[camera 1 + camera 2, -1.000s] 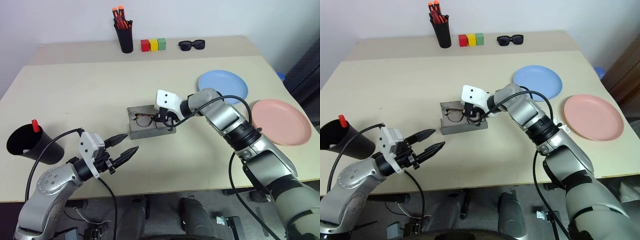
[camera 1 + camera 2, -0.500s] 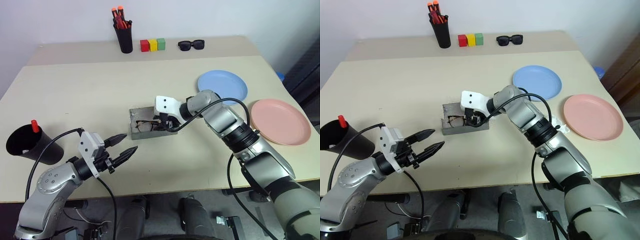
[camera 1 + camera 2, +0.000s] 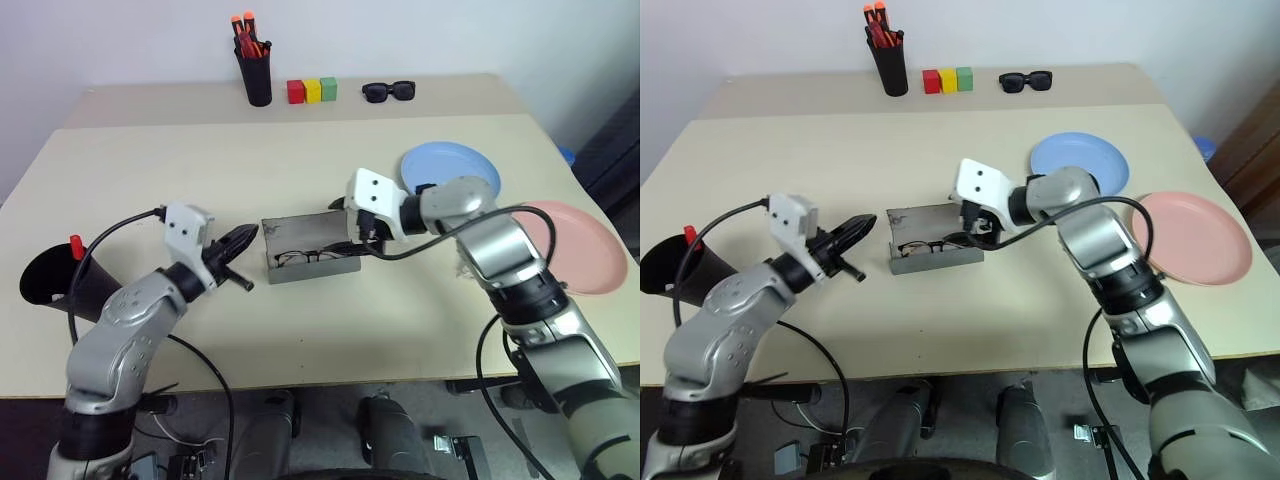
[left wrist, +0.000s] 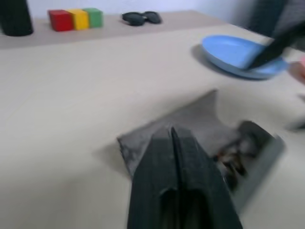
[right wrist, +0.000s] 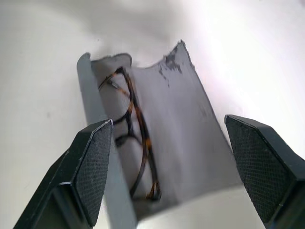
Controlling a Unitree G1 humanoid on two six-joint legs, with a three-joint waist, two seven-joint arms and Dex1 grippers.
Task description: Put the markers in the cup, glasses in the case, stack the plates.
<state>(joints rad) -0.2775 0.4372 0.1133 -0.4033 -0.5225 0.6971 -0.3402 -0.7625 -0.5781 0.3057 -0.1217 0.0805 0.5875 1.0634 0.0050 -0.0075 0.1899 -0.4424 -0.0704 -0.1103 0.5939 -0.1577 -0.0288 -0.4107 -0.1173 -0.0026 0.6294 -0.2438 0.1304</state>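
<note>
One lens of the glasses hides behind the case wall; left fingers together, right fingers apart.

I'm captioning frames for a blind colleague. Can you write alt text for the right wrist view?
The glasses lie inside the open grey case on a pale table, seen from above. The right gripper hangs over them, its two black fingers spread wide to either side of the case.

Grey rectangular hinged spectacle case lies open mid-table; thin dark wire-framed eyeglasses inside it. Light blue round plate right of case, salmon pink round plate further right. Wide black tapered cup at left edge, red marker in it. Tall black cylindrical pen holder, three small coloured blocks, thick black sunglasses along far edge
</note>
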